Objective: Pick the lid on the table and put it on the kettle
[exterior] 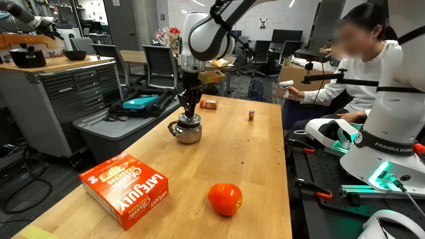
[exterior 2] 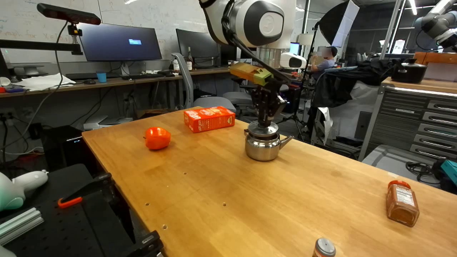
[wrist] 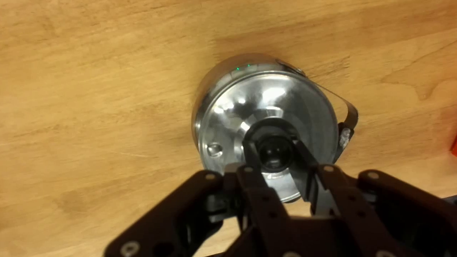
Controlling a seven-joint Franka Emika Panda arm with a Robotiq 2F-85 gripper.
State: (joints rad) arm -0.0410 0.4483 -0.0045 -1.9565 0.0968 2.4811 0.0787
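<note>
Table (exterior: pixel 217 156) in an exterior view, kettle (exterior: pixel 189 135) on it, from there jar (exterior: pixel 209 105) 1 o'clock, shaker (exterior: pixel 251 116) 2:30, apple (exterior: pixel 224 199) 5, box (exterior: pixel 124 188) 7:30

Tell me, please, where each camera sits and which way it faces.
An exterior view: at the end of the table away from the jars, facing them; shows robot base, arm and gripper.
An exterior view: nearer the jars, looking toward the crackers box; shows arm and gripper.
Wrist view: above the gripper, looking down at lid and kettle; shows its fingers.
Both exterior views share gripper, lid and kettle.
</note>
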